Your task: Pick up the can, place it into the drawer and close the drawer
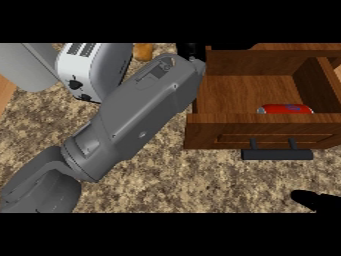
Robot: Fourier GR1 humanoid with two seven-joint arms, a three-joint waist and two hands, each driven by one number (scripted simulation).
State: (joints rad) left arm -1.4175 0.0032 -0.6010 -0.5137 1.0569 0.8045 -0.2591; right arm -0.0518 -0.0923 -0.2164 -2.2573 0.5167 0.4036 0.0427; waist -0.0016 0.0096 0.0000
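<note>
Grey and bulky, the left forearm (129,125) crosses the speckled brown stone counter (202,185) diagonally and ends at the open wooden drawer's (276,90) left wall. Only a sliver of the black left hand (190,50) shows past the wrist, at the drawer's back left corner; whether its fingers are apart or together cannot be told. The drawer stands pulled out, its front panel carrying a dark bar handle (277,153) that juts toward the viewer. Left of the drawer, beyond the forearm, sits a white toaster (84,67) with a black knob; no writing can be read on it. Inside the drawer, a red can with a blue-purple marking (285,109) lies on its side against the front wall; any print is illegible. Below the drawer, bare counter stretches wide. The right hand (324,201) shows as straight black fingers below the drawer's right corner, touching nothing.
</note>
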